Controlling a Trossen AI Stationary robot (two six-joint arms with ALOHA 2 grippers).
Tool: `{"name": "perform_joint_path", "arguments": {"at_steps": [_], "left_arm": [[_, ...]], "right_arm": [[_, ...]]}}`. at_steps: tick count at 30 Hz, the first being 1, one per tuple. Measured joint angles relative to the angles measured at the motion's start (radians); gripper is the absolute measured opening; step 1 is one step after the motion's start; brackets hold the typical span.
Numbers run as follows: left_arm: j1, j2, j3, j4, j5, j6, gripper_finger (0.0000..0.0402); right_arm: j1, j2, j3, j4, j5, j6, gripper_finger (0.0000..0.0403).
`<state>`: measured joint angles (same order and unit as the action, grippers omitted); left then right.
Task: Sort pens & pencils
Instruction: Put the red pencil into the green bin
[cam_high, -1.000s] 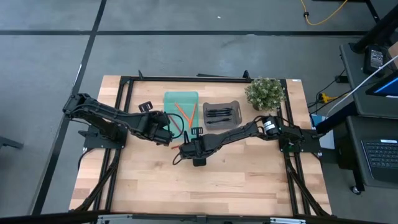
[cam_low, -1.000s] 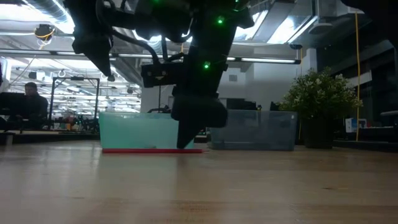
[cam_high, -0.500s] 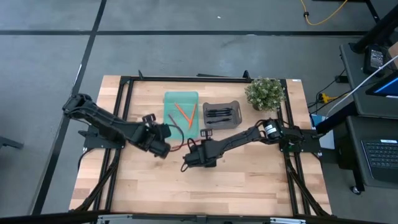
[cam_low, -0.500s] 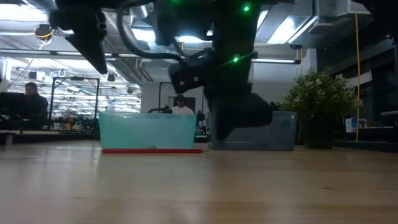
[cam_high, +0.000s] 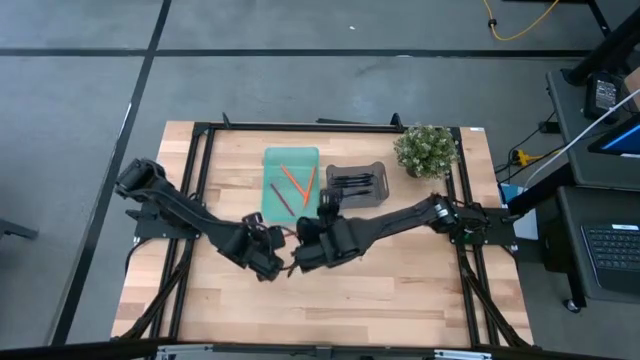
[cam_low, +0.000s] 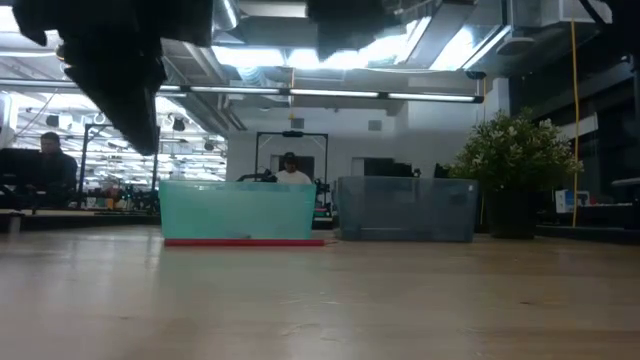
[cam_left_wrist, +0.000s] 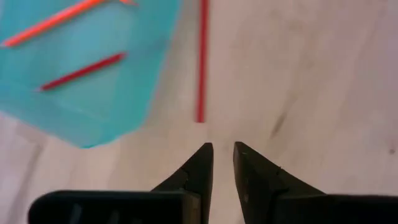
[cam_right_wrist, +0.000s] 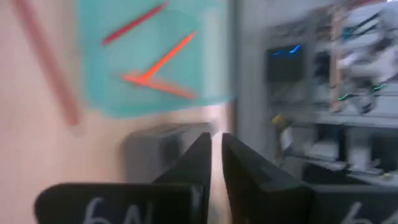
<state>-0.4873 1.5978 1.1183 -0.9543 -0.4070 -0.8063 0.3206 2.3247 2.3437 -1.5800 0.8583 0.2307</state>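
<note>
- Two bins stand side by side at the far middle of the counter (cam_high: 400, 290): the teal bin (cam_high: 272, 160) with the pencils (cam_high: 293, 180) and the grey bin (cam_high: 380, 165) with the pens (cam_high: 352, 183).
- Both arms reach to mid-counter, in front of the bins. The left claw (cam_left_wrist: 223, 149) is clenched to a sliver of a gap on nothing. It hangs above bare wood, pointing at the loose pencil's near end.
- The right claw (cam_right_wrist: 216, 138) is likewise all but clenched and empty, just beside the left one.
- One loose red pencil (cam_left_wrist: 201, 62) lies flat on the counter along the teal bin's front wall, close by it. It looks to be your last stray.
- Expect it to be light, stiff and round, so it will likely roll or skid if you nudge it. Part the claw first, straddle the pencil at mid-length and across its axis, then pinch gently. A grip near one end would probably let it swing.
</note>
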Motion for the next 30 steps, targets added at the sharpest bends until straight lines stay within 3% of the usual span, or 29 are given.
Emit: {"name": "perform_joint_path", "arguments": {"at_steps": [6, 9, 14, 20, 25, 30], "left_arm": [[0.020, 0.064, 0.000, 0.145, 0.073, 0.002, 0.0059], [0.063, 0.075, 0.000, 0.199, 0.087, 0.002, 0.0059], [0.148, 0.080, 0.000, 0.269, 0.126, 0.002, 0.0059], [0.222, 0.114, 0.021, 0.267, 0.199, -0.022, 0.0059], [0.259, 0.186, 0.077, 0.207, 0.216, -0.088, 0.0059], [0.293, 0.262, 0.124, 0.180, 0.280, -0.121, 0.0059]], "right_arm": [[-0.021, -0.168, -0.005, 0.187, 0.284, -0.238, 0.0042], [-0.053, -0.247, 0.005, 0.287, 0.362, -0.304, 0.0042], [-0.111, -0.369, 0.012, 0.414, 0.304, -0.377, 0.0042], [-0.167, -0.454, 0.009, 0.449, 0.184, -0.392, 0.0042], [-0.188, -0.465, 0.009, 0.450, 0.116, -0.397, 0.0042], [-0.201, -0.462, 0.008, 0.447, 0.112, -0.446, 0.0042]]}}
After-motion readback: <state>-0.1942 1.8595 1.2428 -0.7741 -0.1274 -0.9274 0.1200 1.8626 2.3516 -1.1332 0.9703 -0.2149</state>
